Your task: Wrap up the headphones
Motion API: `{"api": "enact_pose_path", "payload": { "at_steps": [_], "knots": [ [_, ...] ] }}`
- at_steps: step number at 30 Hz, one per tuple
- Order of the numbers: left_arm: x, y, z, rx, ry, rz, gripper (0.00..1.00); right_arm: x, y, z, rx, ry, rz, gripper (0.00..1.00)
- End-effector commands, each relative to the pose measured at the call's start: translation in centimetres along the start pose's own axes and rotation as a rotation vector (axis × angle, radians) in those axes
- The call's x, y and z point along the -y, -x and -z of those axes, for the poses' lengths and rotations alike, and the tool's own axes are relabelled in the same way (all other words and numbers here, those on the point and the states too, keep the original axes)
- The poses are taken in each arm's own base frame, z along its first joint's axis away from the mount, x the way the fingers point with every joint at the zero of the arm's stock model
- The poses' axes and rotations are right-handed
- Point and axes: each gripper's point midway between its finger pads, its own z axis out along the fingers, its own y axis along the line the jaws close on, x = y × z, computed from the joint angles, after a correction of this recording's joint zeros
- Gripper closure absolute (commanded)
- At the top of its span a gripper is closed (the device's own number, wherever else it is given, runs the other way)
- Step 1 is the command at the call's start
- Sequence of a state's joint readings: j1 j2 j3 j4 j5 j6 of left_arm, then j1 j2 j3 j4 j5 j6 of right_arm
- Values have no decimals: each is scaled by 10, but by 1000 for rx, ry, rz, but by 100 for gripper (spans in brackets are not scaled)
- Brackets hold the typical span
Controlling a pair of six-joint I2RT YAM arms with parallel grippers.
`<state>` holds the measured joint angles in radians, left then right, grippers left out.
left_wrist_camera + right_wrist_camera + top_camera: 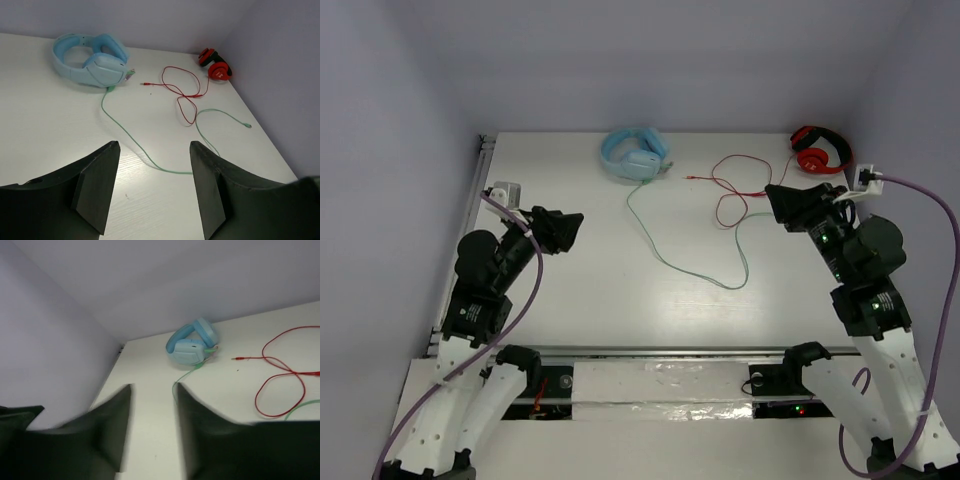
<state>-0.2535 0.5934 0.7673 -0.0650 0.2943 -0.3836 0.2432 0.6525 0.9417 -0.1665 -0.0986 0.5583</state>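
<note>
The light blue headphones (635, 155) sit in the upper middle of the overhead shot, at the far edge of the worktop (570, 320). Their green cable (672, 255) trails loose down toward the centre, then curls back up to the right, ending right by the red cable (732, 190) of the small red headphones (817, 152) in the upper right corner. The left tool (572, 230) is at mid-left, fingers spread, nothing between them. The right tool (775, 205) is at the right, nearly closed and not holding anything.
</note>
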Motion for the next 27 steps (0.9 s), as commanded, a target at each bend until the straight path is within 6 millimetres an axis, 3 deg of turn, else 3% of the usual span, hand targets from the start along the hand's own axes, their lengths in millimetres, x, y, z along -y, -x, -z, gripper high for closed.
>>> {"api": "enact_pose_path", "payload": {
  "at_steps": [1,3,6,7,8,9,11,13,14,15,17,18,19,20,21,22,23,24,25,26,27],
  "knots": [
    [17,38,1,97,-33,-1,45,-20,19,8,52,69,-10,68],
    [15,39,-7,80,-24,9,46,-27,23,8,71,103,-27,100],
    [15,42,-24,45,-27,11,60,-41,27,7,75,171,-49,100],
    [15,44,-29,39,-22,10,72,-42,24,4,65,182,-56,100],
    [16,54,-34,47,-16,9,76,-43,20,2,49,195,-63,100],
    [4,48,-50,16,25,18,81,-47,24,1,64,213,-69,100],
    [-2,60,-64,17,68,15,94,-42,17,-5,51,204,-76,100],
    [-31,46,-91,-41,178,30,100,-39,13,-8,51,201,-83,100],
    [-32,54,-100,-33,190,33,100,-34,7,-9,43,193,-85,100],
    [-49,41,-118,-74,242,36,100,-35,8,-9,60,208,-81,100],
    [-61,47,-135,-71,291,29,100,-30,3,-10,62,198,-81,100],
    [-78,33,-152,-107,353,-1,100,-26,-2,-12,51,189,-74,100],
    [-86,31,-159,-110,398,-20,100,-24,-4,-13,45,184,-72,100],
    [-87,41,-169,-94,409,-34,100,-21,-7,-14,41,178,-69,100],
    [-105,23,-186,-141,450,-42,100,-18,-12,-17,29,169,-66,100],
    [-112,21,-193,-157,476,-55,100,-16,-14,-18,23,167,-65,100],
    [-112,35,-204,-130,481,-63,100,-15,-16,-19,16,166,-64,100],
    [-124,17,-219,-165,515,-73,100,-14,-18,-20,13,165,-65,100],
    [-130,17,-226,-169,532,-86,94,-12,-22,-23,1,164,-68,100],
    [-129,30,-237,-140,536,-93,89,-13,-25,-23,-9,172,-69,100],
    [-147,12,-250,-174,576,-103,84,-14,-26,-25,-13,179,-71,100]
  ]
}}
